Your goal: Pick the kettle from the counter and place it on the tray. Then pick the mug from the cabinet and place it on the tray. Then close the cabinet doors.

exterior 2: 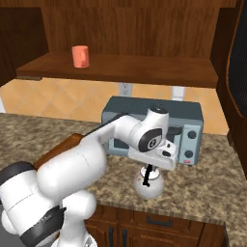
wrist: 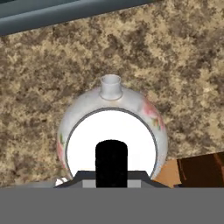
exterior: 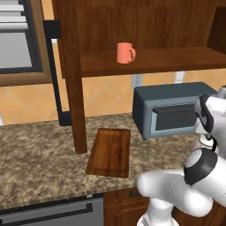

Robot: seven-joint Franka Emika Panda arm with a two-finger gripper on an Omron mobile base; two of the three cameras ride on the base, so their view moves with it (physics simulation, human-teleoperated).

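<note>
Hand view shows your claw (wrist: 111,168) pinching the kettle (wrist: 112,127) handle; tray (exterior: 109,152) bare, mug (exterior: 125,53) shelved, doors open.

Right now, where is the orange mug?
The mug stands on the shelf inside the open cabinet, toward its left end, above the tray and the grey toaster oven on the counter.

A pale round kettle (wrist: 112,131) sits upright on the speckled granite counter (exterior: 39,154); a dark wooden tray (exterior: 110,152) lies flat nearby, while a coral mug (exterior: 125,53) stands on the open cabinet (exterior: 145,59) shelf.
</note>
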